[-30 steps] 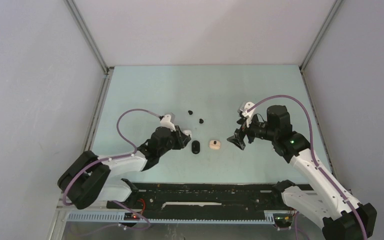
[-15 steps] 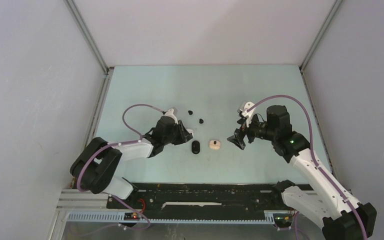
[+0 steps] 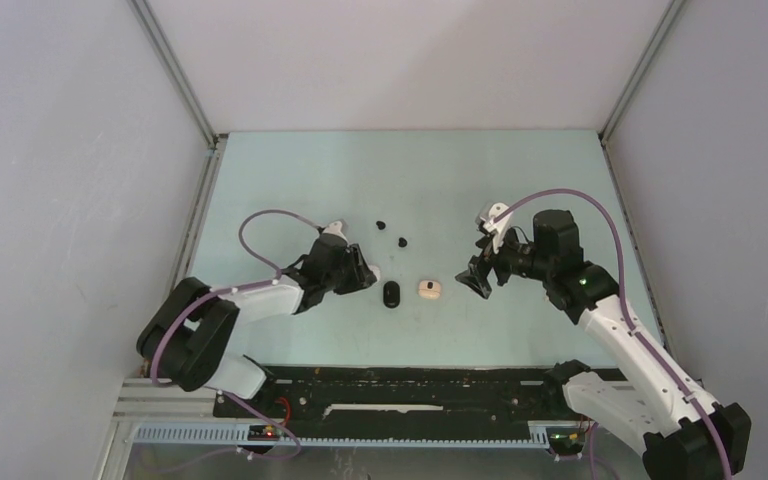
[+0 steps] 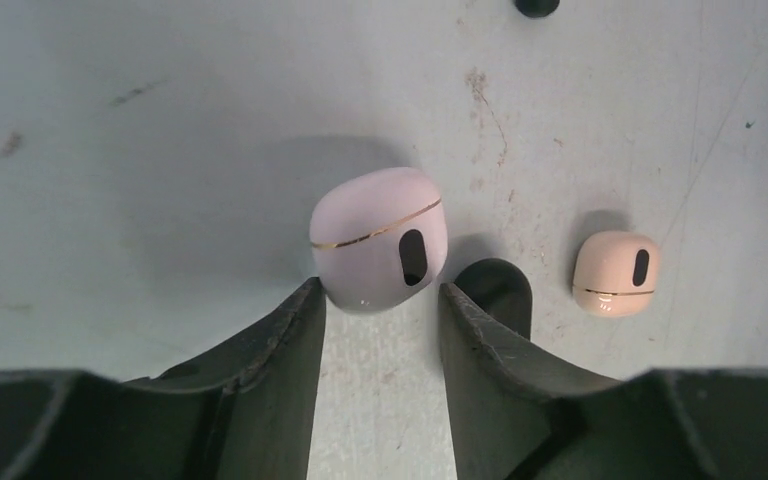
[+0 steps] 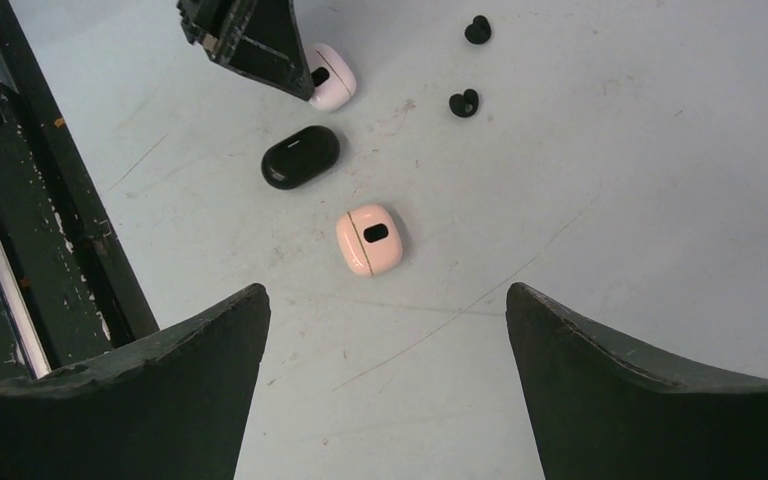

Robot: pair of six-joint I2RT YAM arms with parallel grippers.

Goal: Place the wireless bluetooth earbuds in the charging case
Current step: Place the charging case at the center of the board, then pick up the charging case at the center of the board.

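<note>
Table (image 3: 290, 170) pale green, scuffed and stained. Left pincer (image 4: 380, 292) sits low over it with jaws parted partway. Its fingertips flank the near edge of the pale pink case (image 4: 378, 240); whether they actually touch it can't be told. This case is just above the table with its lid shut, showing a gold seam line and a dark oval mark.

Black case (image 5: 300, 156) lies just beside the pink one on the right arm's side, lid shut. In the left wrist view it is partly hidden behind one left finger. Peach case (image 5: 370, 238) is next along the same row, apart from the black one, also shut.

Right pincer (image 5: 388, 292) hangs above the table near the peach case. Its jaws are spread wide and hold nothing.

First black earbud (image 5: 477, 28) and second black earbud (image 5: 463, 102) lie loose on the table beyond the row of cases. They are near each other but not touching, and both are outside every case.
</note>
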